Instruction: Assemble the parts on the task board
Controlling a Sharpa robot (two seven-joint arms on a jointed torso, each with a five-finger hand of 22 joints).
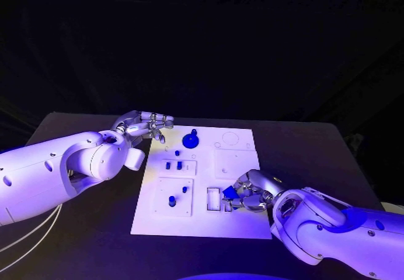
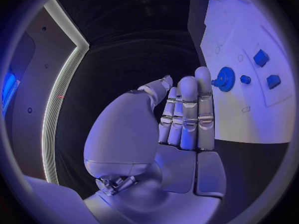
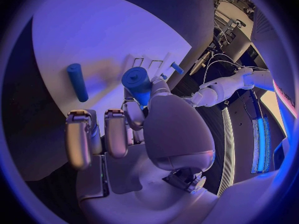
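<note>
Right hand [image 1: 244,195], lower right of task board [image 1: 240,227]: blue cylinder [image 3: 137,82] apparently pinched. Left hand [image 1: 145,125], upper left: fingers together, nothing held.

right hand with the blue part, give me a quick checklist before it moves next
1. Right hand holds a part: ok, a blue cylinder is pinched at its fingertips in the right wrist view.
2. Hand is over the task board: ok, it sits above the board's near right area, beside the slotted block.
3. Target hole under the cylinder: cannot tell, the hand covers it.
4. Left hand out of the way: ok, it holds nothing and hovers at the board's far left corner.
5. Blue gear seated on the board: ok, apart from both hands.
</note>
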